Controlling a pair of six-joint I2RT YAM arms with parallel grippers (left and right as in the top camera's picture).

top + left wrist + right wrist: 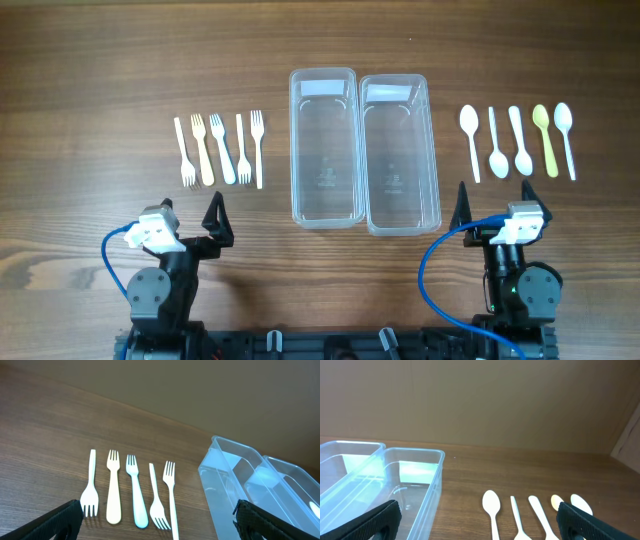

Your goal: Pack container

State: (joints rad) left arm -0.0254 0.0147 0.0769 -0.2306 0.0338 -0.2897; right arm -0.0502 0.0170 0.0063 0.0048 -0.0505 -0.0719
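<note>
**Two arms ready, nothing packed yet**

We see two clear plastic tubs, the left container (325,175) and the right container (400,165), right next to each other in the middle of the wooden table (100,80), and both are empty. Five forks (223,152) lie in a neat row on the left, and five spoons (518,140) lie in a row on the right, one of them a yellow-green spoon (546,140). We think they are set out this way so each arm has its own row close by and a tub beside it. The left gripper (190,210) has its fingers spread wide with nothing between them, and so does the right gripper (500,200). Both sit just short of the rows, and we think they are open like this to pick up a first piece.
</note>
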